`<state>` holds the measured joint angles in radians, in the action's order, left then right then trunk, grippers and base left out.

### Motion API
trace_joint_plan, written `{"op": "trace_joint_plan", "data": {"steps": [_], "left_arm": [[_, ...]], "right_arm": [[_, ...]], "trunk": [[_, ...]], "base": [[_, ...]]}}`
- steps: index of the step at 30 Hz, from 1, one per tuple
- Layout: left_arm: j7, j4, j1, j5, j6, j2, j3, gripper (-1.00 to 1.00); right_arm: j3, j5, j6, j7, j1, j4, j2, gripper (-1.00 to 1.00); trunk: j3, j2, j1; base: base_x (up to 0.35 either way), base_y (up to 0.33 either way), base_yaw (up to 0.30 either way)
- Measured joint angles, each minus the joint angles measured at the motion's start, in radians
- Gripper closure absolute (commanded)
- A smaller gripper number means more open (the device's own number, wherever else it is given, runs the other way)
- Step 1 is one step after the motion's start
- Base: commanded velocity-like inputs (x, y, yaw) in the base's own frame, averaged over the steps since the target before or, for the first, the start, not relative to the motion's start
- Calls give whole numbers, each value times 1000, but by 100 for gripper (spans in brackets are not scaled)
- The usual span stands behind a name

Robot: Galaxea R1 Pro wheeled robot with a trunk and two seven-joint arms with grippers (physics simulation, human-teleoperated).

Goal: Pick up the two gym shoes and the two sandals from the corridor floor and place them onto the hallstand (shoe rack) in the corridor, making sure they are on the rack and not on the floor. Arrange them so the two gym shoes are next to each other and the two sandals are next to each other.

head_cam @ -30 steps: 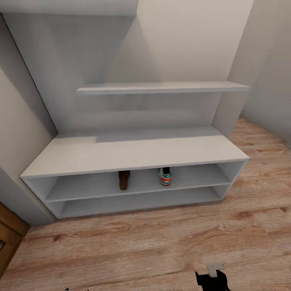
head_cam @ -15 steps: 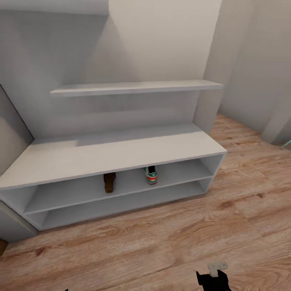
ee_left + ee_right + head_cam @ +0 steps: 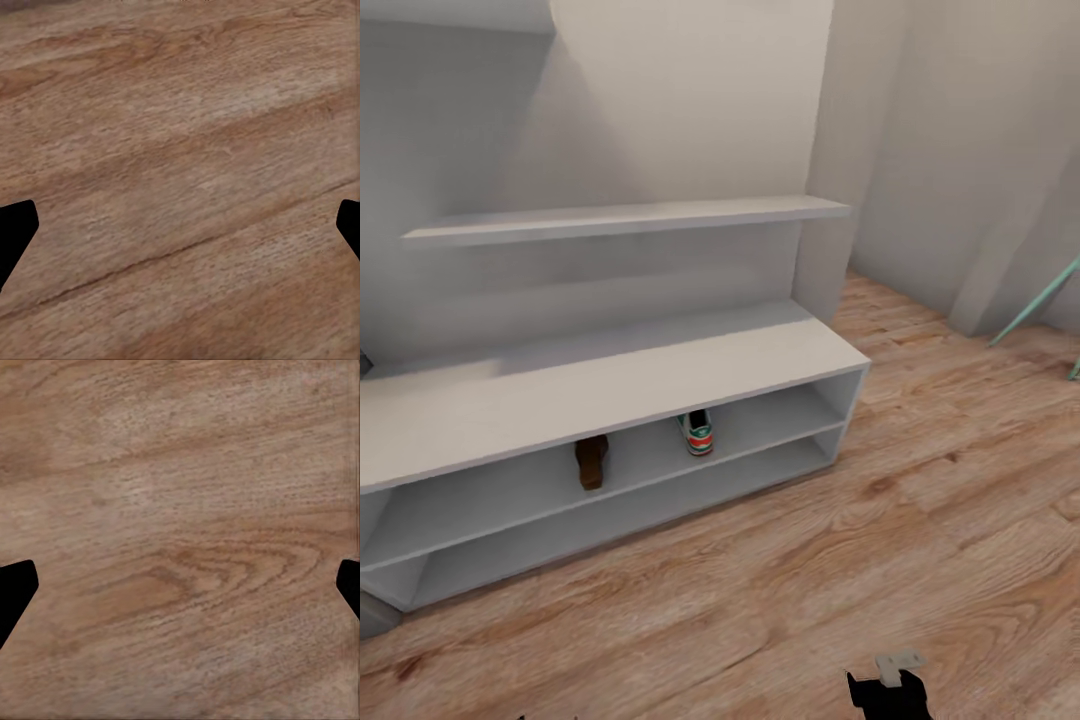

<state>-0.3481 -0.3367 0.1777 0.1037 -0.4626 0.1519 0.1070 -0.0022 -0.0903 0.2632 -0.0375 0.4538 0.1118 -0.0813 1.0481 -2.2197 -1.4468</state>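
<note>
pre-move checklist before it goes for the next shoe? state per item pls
1. Left gripper empty: ok, fingertips wide apart over bare floor.
2. Right gripper empty: ok, same, wood planks between the tips.
3. Sandal on the hallstand: ok, on the upper open shelf level, off the corridor floor.
4. Gym shoe on the rack: ok, same shelf level, to the sandal's right, with a gap between them.
5. Second sandal and second gym shoe located: cannot tell from these views.
6. Room beside each shoe for its partner: ok, bare shelf on either side of both.
</note>
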Motion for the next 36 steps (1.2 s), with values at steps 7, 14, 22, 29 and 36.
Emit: {"op": "trace_joint_plan", "data": {"steps": [7, 14, 22, 29, 36], "left_arm": [[52, 0, 0, 1, 0, -8, -2, -100], [60, 0, -1, 1, 1, -11, -2, -100], [53, 0, 0, 2, 0, -10, -1, -100], [49, 0, 0, 2, 0, -9, -1, -100], [49, 0, 0, 2, 0, -10, -2, -100]], "right_arm": [[1, 0, 47, 0, -19, 0, 5, -100], [0, 0, 63, 0, -25, 0, 6, -100], [-4, 23, 64, 1, -25, 1, 2, -100], [-5, 70, 63, 1, -25, 0, 3, -100], [-5, 74, 63, 2, -25, 0, 3, -100]], "trunk": [[0, 0, 0], [0, 0, 0], [0, 0, 0], [0, 0, 0], [0, 0, 0]], "base": [[0, 0, -265], [0, 0, -266], [0, 0, -267], [0, 0, -268], [0, 0, -268]]}}
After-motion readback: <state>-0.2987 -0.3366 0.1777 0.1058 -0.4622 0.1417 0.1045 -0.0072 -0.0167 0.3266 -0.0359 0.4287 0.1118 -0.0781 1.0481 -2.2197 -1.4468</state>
